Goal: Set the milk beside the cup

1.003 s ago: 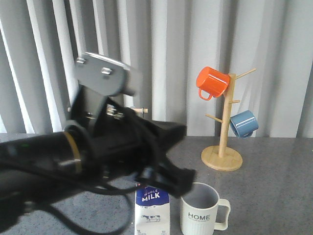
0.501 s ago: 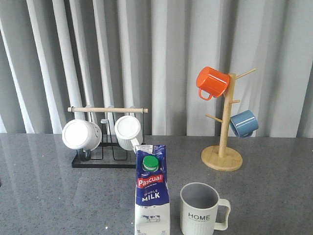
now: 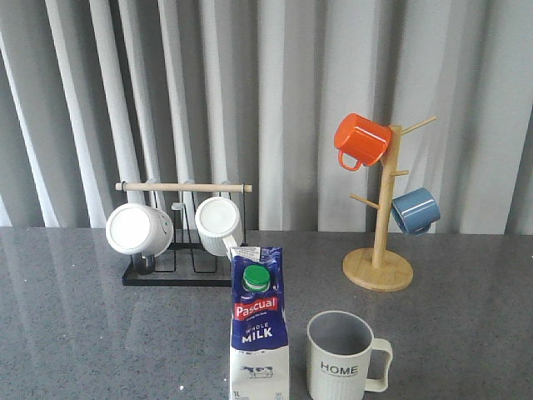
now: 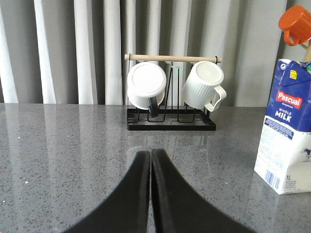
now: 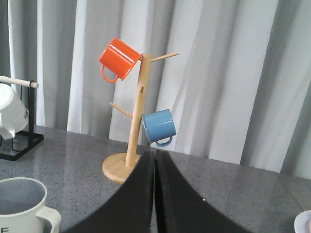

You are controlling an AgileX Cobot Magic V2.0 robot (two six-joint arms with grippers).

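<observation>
1. The grey speckled tabletop (image 3: 75, 333) carries everything, with pale curtains hanging behind it
2. The wooden mug tree (image 3: 379, 250) stands at the back right, an orange mug (image 3: 361, 140) hung high on it and a blue mug (image 3: 415, 210) lower down
3. The black wire rack (image 3: 175, 250) with a wooden bar sits at the back left, holding two plain white mugs (image 3: 139, 228)
4. The milk (image 3: 259, 325) stands upright near the front edge, green cap and red label facing the front view
5. The cup (image 3: 341, 358) marked HOME stands just beside the milk on its right, a narrow gap between them, handle pointing right
6. My left claw (image 4: 151, 160) is pressed together and holds nothing, well above bare tabletop, the milk off to one side
7. My right claw (image 5: 155, 160) is likewise pressed together, holding nothing
</observation>
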